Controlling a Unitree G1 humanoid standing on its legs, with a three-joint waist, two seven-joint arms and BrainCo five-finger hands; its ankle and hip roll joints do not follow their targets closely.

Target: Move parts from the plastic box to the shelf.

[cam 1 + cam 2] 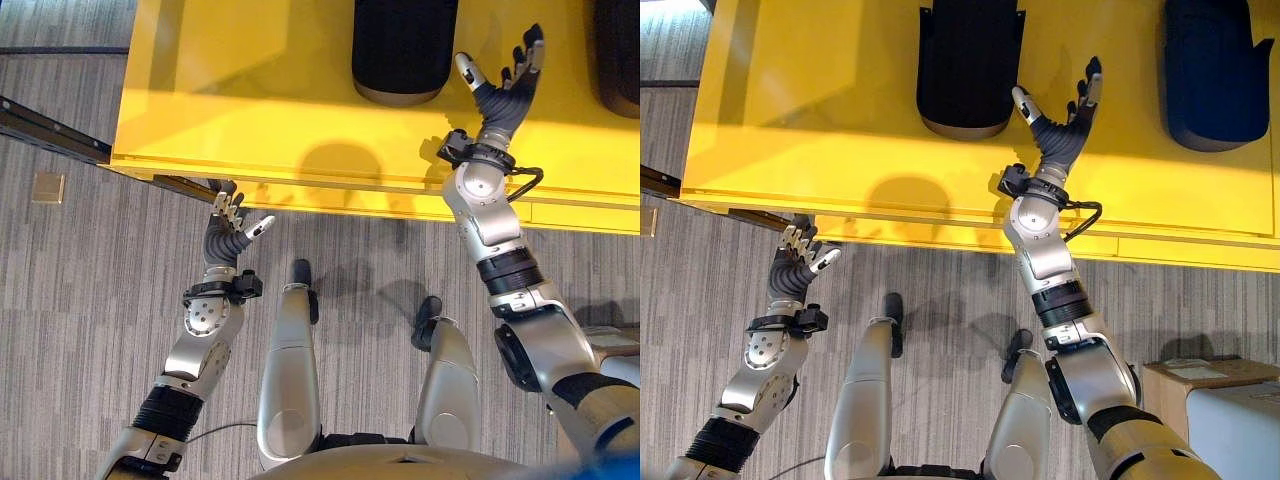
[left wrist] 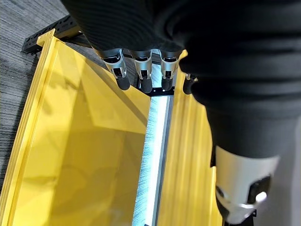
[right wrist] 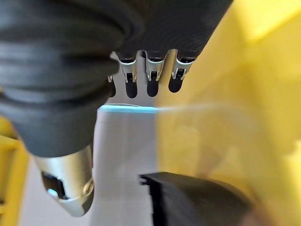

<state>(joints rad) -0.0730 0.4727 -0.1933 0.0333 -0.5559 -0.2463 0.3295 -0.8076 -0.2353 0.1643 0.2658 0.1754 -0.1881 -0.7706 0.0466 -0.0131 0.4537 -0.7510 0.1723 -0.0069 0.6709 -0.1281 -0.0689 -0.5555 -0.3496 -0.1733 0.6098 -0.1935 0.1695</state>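
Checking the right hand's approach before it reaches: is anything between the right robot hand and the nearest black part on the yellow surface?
Nothing visible. The right robot hand, fingers spread open, hovers above the yellow surface just beside the nearest black moulded part, with bare yellow between them. The left robot hand hangs at the surface's front edge.

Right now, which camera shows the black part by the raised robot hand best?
The right eye view: the black part lies on the yellow shelf, only its top cut off. The left eye view cuts off more of its top; the right wrist view blurs it.
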